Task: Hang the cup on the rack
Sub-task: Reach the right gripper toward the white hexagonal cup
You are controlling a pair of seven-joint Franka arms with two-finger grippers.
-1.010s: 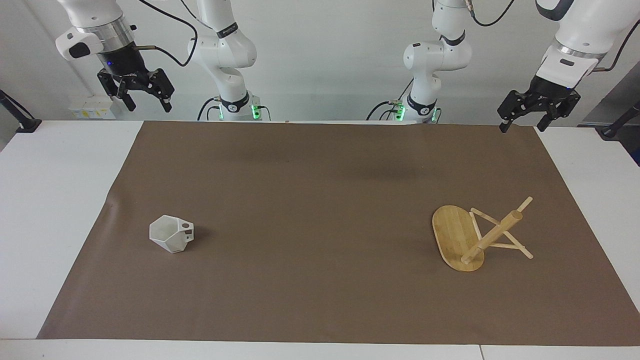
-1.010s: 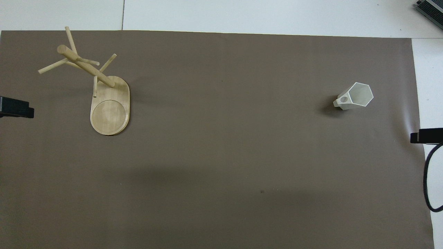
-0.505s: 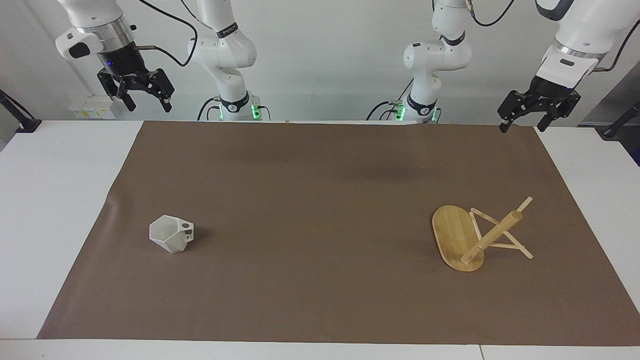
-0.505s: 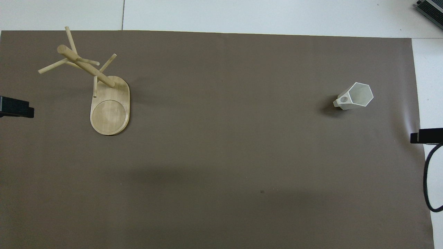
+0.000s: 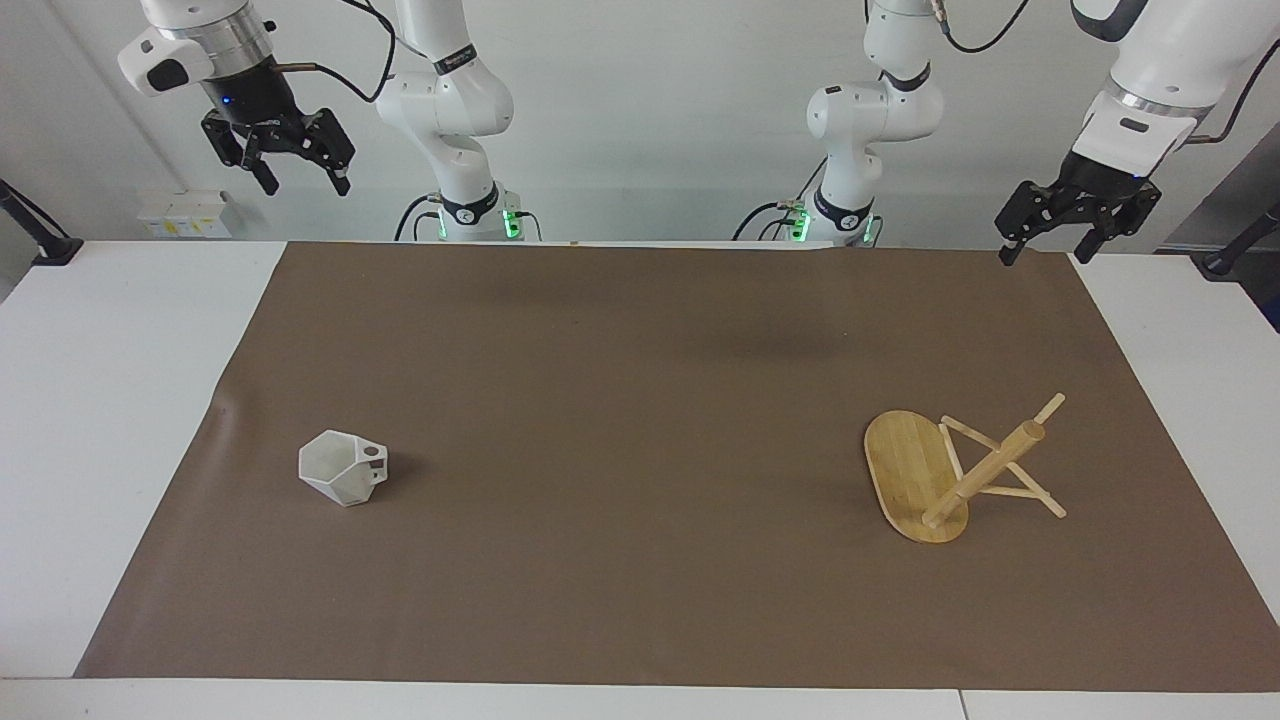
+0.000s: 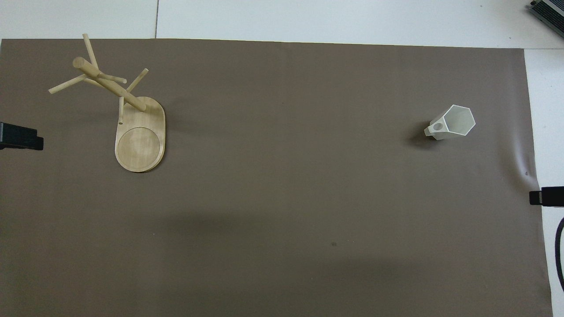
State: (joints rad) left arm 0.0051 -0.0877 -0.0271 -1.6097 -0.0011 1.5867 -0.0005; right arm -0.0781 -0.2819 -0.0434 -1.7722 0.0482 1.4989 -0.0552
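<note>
White faceted cup (image 5: 343, 468) sits upright on brown mat (image 5: 640, 400) toward right arm's end of table, well apart from bamboo rack (image 5: 950, 478) at left arm's end; right gripper (image 5: 297, 176) and left gripper (image 5: 1045, 238) hang high by robots, both spread wide, empty; left arm waits; best approach: grasp rim, keep pierced blocky handle free for thin peg; matte angular plastic; smooth round post, oval base.
</note>
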